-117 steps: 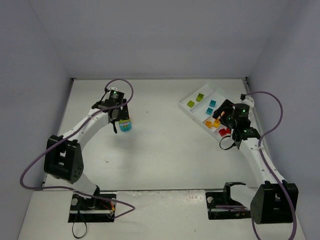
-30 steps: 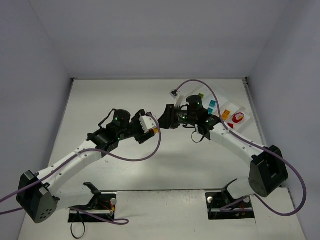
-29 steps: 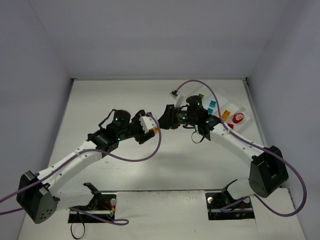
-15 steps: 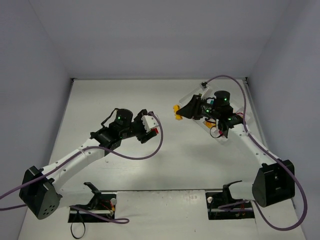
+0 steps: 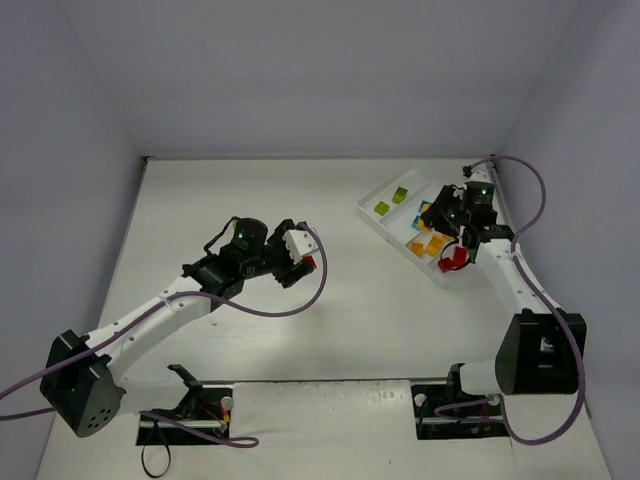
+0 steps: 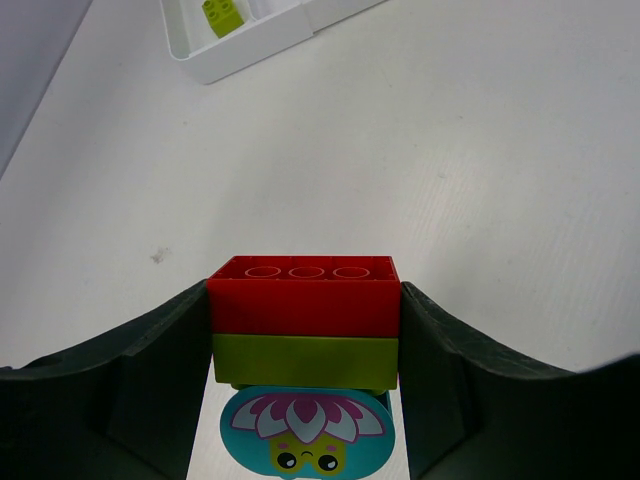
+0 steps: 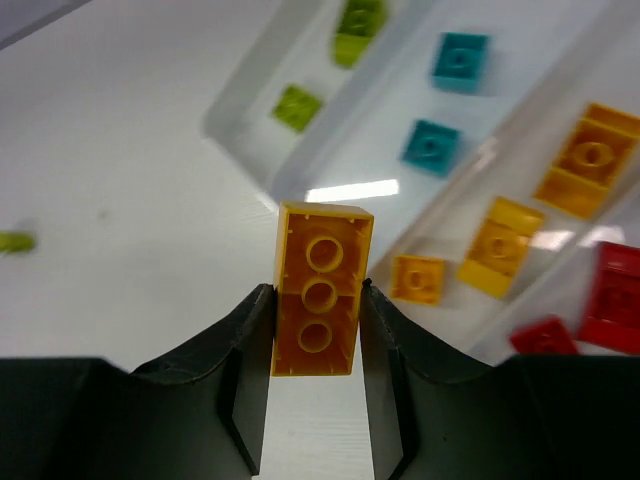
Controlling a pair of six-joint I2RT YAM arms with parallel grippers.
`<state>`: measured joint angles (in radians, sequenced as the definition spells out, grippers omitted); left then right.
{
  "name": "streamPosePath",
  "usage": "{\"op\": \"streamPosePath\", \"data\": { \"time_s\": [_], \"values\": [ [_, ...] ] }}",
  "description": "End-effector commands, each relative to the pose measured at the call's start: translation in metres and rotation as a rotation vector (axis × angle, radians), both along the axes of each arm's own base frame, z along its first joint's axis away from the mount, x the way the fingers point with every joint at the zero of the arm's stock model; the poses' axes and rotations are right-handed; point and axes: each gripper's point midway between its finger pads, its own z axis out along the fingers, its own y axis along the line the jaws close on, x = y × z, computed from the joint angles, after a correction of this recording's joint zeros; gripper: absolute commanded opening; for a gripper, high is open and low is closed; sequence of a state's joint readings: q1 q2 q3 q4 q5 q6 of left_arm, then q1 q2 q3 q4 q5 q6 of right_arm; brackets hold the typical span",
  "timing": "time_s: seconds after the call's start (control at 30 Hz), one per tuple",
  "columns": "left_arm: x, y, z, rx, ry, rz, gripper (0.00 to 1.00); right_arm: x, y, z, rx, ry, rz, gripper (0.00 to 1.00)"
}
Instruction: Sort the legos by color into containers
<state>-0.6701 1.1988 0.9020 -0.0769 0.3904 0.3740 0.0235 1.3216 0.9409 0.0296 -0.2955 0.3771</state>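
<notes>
Two arms, both loaded. Half a second back the right gripper (image 5: 443, 216) hung left of the tray (image 5: 374, 222). Now it has swung right and sits over the tray at the table's far right. Its jaws pinch an orange-yellow brick (image 7: 320, 290) by the long sides.

Position of the left gripper (image 5: 300, 262) is barely changed, mid-table. Its jaws are closed on a brick stack (image 6: 303, 330), red over lime, with a teal flower-face piece (image 6: 305, 435) under it.

One second ago both grippers met mid-table; now they are well apart.

Tray compartments, far-left to near-right: lime legos (image 7: 297, 105), teal legos (image 7: 430, 145), yellow legos (image 7: 500, 245), red legos (image 7: 620, 295).

Surface is a white matte table (image 5: 330, 320) with one dark speck (image 6: 158, 257). Pale grey walls (image 5: 300, 70) stand on three sides.
</notes>
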Motion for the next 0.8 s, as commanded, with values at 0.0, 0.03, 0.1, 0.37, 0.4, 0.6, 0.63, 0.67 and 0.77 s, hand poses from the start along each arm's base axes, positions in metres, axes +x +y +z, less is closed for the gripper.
{"op": "streamPosePath", "data": {
  "time_s": [0.0, 0.03, 0.1, 0.37, 0.4, 0.6, 0.63, 0.67, 0.77],
  "values": [
    [0.011, -0.005, 0.037, -0.08, -0.076, 0.023, 0.0, 0.026, -0.08, -0.001, -0.154, 0.001, -0.304, 0.0],
    [0.011, -0.005, 0.037, -0.08, -0.078, 0.025, 0.0, 0.031, -0.088, -0.01, -0.166, 0.025, -0.331, 0.0],
    [0.01, -0.005, 0.038, -0.084, -0.078, 0.023, 0.0, 0.045, -0.108, -0.002, -0.182, 0.002, -0.4, 0.0],
    [0.008, -0.005, 0.042, -0.092, -0.083, 0.015, 0.0, 0.09, -0.168, -0.022, -0.195, 0.058, -0.517, 0.0],
    [0.009, -0.006, 0.041, -0.09, -0.081, 0.014, 0.0, 0.094, -0.171, -0.024, -0.192, 0.061, -0.519, 0.0],
    [0.007, -0.008, 0.043, -0.099, -0.076, 0.002, 0.0, 0.112, -0.191, -0.057, -0.236, 0.127, -0.544, 0.01],
    [0.007, -0.008, 0.043, -0.1, -0.075, 0.0, 0.0, 0.112, -0.195, -0.067, -0.25, 0.147, -0.549, 0.01],
    [0.007, -0.008, 0.043, -0.1, -0.077, 0.002, 0.0, 0.113, -0.197, -0.07, -0.256, 0.152, -0.548, 0.01],
    [0.006, -0.008, 0.044, -0.103, -0.078, -0.003, 0.0, 0.115, -0.199, -0.081, -0.264, 0.172, -0.525, 0.05]
  ]
}}
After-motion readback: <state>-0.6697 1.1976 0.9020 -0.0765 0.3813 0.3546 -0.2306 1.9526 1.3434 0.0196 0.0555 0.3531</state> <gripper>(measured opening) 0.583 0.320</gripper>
